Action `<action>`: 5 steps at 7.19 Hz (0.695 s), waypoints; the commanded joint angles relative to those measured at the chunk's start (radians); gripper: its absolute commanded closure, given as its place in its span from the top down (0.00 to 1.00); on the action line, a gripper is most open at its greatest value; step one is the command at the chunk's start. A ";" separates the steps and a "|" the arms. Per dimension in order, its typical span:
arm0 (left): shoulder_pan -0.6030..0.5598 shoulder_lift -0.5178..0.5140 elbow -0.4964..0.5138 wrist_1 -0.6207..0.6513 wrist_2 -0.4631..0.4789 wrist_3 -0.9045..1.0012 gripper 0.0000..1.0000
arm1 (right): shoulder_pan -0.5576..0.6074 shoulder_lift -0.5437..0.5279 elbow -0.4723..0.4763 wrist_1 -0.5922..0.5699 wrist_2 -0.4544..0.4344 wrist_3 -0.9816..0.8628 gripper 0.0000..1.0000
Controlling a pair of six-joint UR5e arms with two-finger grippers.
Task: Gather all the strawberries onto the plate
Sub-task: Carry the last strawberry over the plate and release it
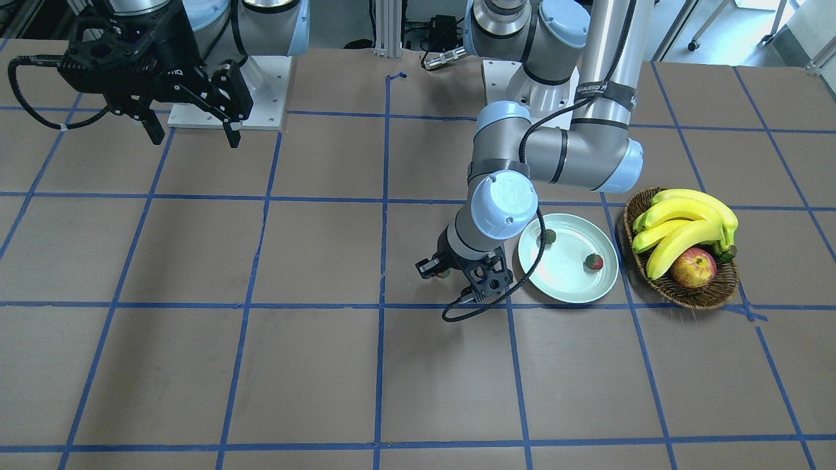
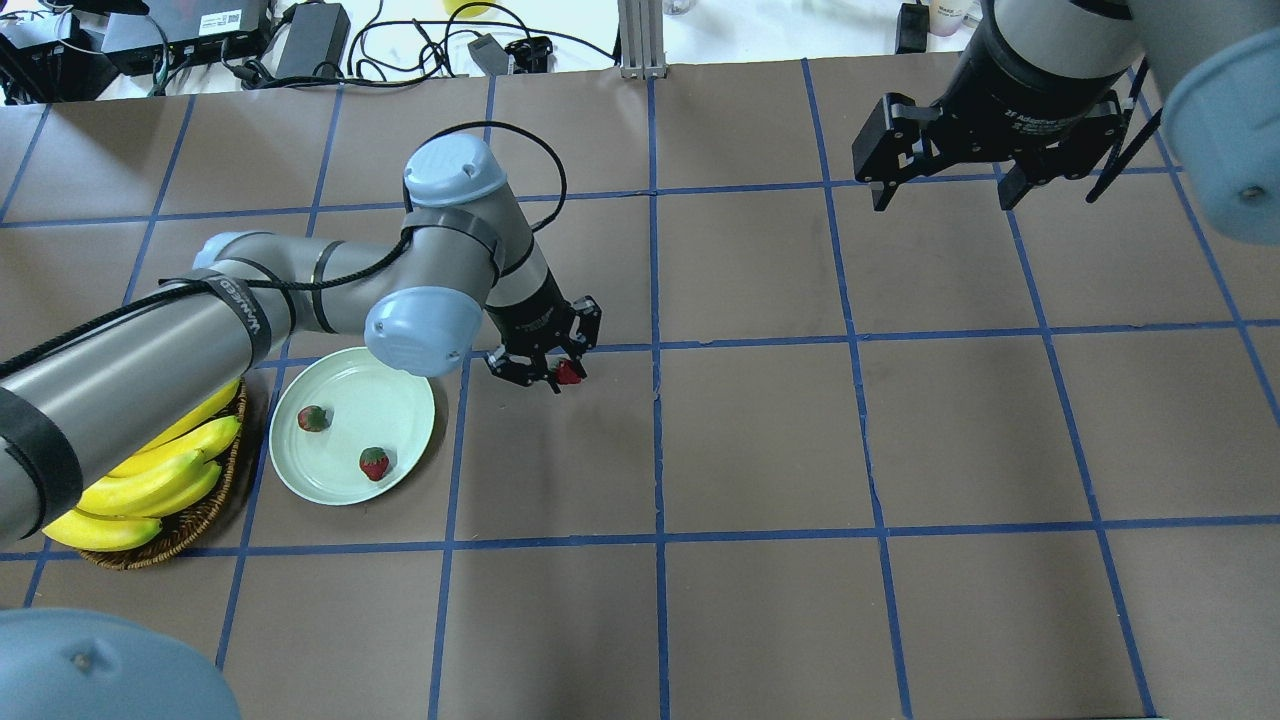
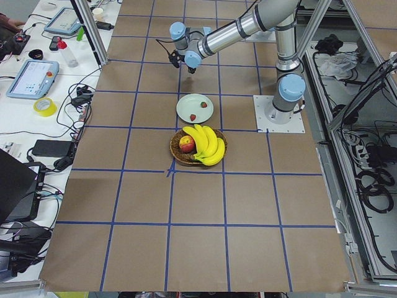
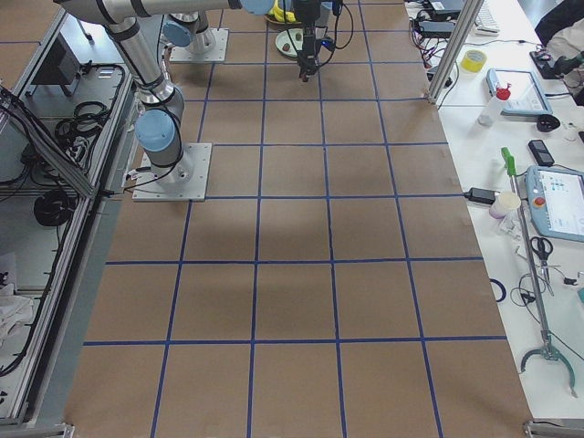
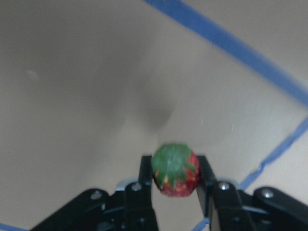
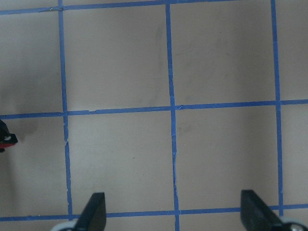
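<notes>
At the lower left of the overhead view, a brown wicker basket (image 2: 190, 525) holds a bunch of yellow bananas (image 2: 150, 480), partly under the left arm. From across the desk (image 2: 760, 440) I can also see a red-yellow apple (image 1: 693, 267) tucked in with them. Just to the right of the basket, close but not touching, the pale green plate (image 2: 400, 400) lies flat on the brown surface. Two strawberries lie on it, apart from each other: one (image 2: 312, 418) towards its left side and one (image 2: 374, 463) nearer its lower edge.

Right of the plate, beside its upper rim and left of the frame's centre, the left tool (image 2: 560, 375) points down with its fingers closed on the third strawberry (image 5: 174, 169). In the wrist view the berry sits pinched between the two black fingers, green cap towards the camera. It is outside the plate, over the desk near a blue tape line (image 2: 655, 345).

Far off at the upper right, the right tool (image 2: 945, 200) hangs above the desk with its fingers spread wide apart and nothing between them.
</notes>
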 commanded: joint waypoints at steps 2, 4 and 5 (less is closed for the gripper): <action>0.180 0.051 0.055 -0.162 0.165 0.327 0.00 | -0.001 -0.001 0.002 0.000 0.000 0.000 1.00; 0.292 0.052 0.052 -0.239 0.205 0.555 0.00 | -0.001 -0.001 0.002 0.000 -0.001 0.000 1.00; 0.327 0.057 0.052 -0.241 0.199 0.573 0.00 | 0.000 -0.001 0.002 0.000 -0.001 0.000 1.00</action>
